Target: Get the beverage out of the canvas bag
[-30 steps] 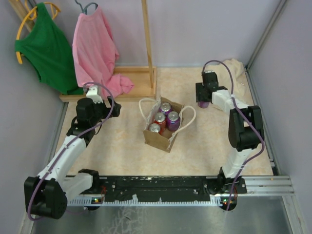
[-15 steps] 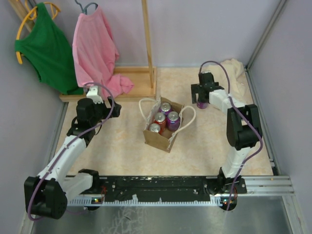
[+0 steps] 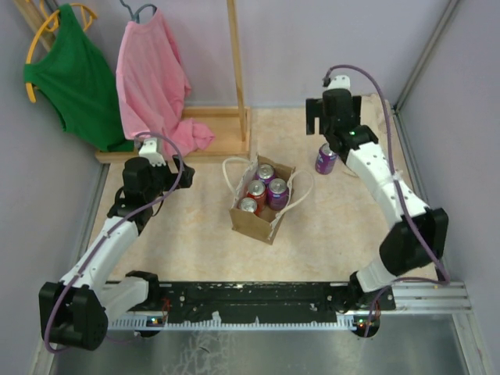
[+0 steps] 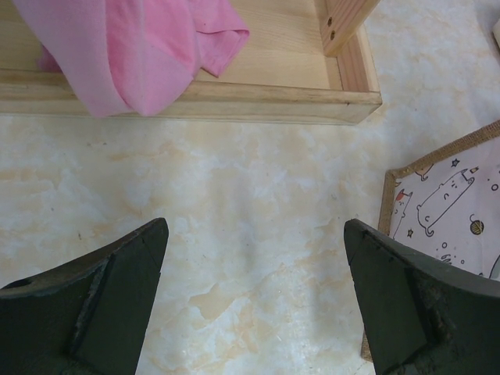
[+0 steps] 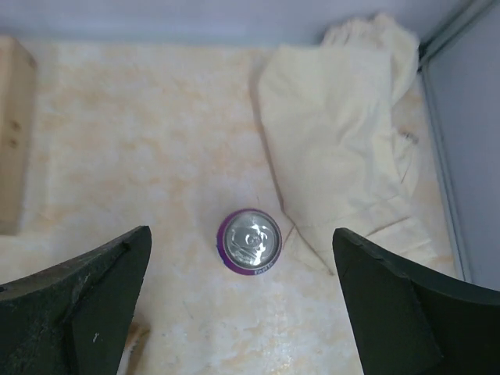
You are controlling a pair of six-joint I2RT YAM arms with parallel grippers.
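Tan, white-handled canvas bag point(image 3: 254, 223) holds four cans point(image 3: 276, 192); purple can point(image 5: 251, 241) stands upright near the far-right corner; left gripper point(image 4: 254, 308) and right gripper point(image 5: 241, 308) spread wide.

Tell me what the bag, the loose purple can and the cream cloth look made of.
The canvas bag: seemingly stiff woven fabric, matte tan, holding a boxy shape. The purple can: metal, likely aluminium, from its shiny silver top. The cream cloth: soft matte textile, creased and folded.
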